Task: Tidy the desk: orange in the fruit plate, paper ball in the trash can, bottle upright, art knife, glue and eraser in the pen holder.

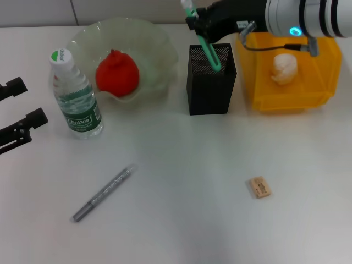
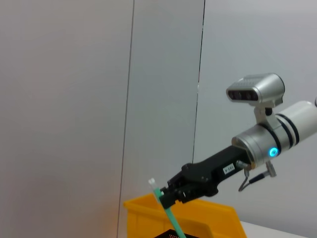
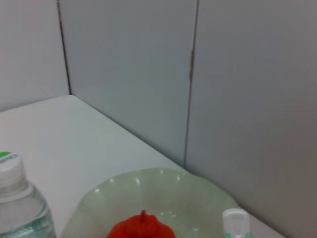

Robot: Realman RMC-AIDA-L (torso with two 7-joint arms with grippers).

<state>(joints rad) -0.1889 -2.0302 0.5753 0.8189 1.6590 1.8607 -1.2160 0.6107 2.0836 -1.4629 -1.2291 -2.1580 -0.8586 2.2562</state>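
My right gripper is shut on the top of a green art knife, whose lower end is inside the black mesh pen holder. The left wrist view also shows that gripper holding the knife. A red-orange fruit lies in the pale green plate. The bottle stands upright to the left of the plate. A white paper ball lies in the yellow bin. A silver glue stick and a tan eraser lie on the desk. My left gripper is open and empty at the left edge.
The plate, pen holder and yellow bin stand in a row at the back of the white desk. The right wrist view shows the plate, the fruit, the bottle cap and a grey wall behind.
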